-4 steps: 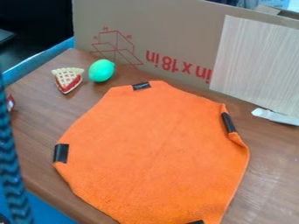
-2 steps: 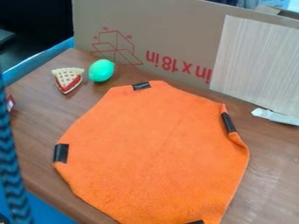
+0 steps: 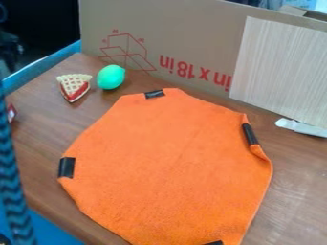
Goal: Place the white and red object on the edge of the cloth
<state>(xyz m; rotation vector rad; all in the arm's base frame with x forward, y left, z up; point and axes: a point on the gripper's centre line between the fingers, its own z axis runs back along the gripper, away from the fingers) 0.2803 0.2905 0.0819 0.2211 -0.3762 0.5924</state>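
— Where is the pie slice (image 3: 74, 87)?
— Upper left, on the counter (image 3: 39, 134). I would grip its sides gently, then lower it flat at the cloth's (image 3: 166, 162) edge.
— And the pincer (image 3: 10, 51)?
— Perhaps far upper left; opening and load I cannot tell.

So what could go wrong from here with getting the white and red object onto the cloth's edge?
The pie slice lies close beside the green egg-shaped toy, so a wide grasp might knock the toy and set it rolling. Another red and white item shows at the left edge, so the wrong one could be picked. The orange cloth is curled at its right edge, where a placed piece might tip.
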